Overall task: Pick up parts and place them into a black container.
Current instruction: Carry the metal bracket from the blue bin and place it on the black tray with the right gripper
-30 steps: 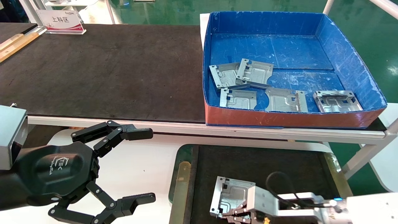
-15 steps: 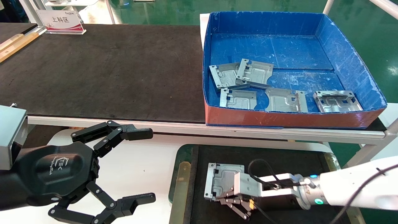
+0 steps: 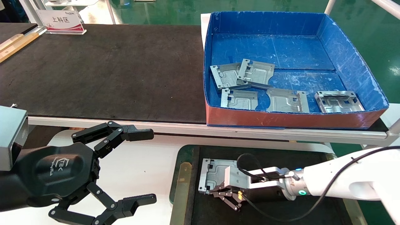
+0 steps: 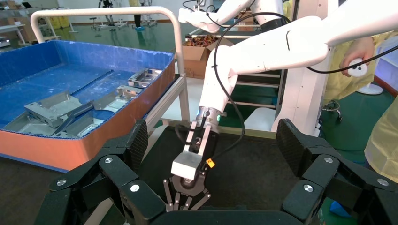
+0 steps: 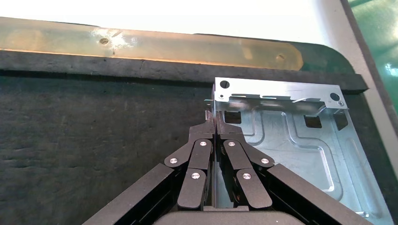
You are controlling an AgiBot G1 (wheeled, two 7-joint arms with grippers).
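My right gripper (image 3: 215,189) is shut on the near edge of a silver metal part (image 3: 214,173), holding it low over the left end of the black container (image 3: 281,159). In the right wrist view the fingers (image 5: 214,126) pinch the part's bent side wall, and the part (image 5: 300,154) lies close to the felt floor near the brass strip (image 5: 155,44). Several more parts (image 3: 240,76) lie in the blue box (image 3: 350,59). My left gripper (image 3: 147,165) is open and empty, parked over the white surface at the near left.
The blue box with the red front stands on the far table at the right. A large black mat (image 3: 103,68) covers the far table to its left. A white sign (image 3: 61,20) stands at the far left. A white table rail (image 3: 193,129) runs between box and container.
My right gripper has carried the part leftward and lower across the black container, towards its left end. The left arm has not moved.
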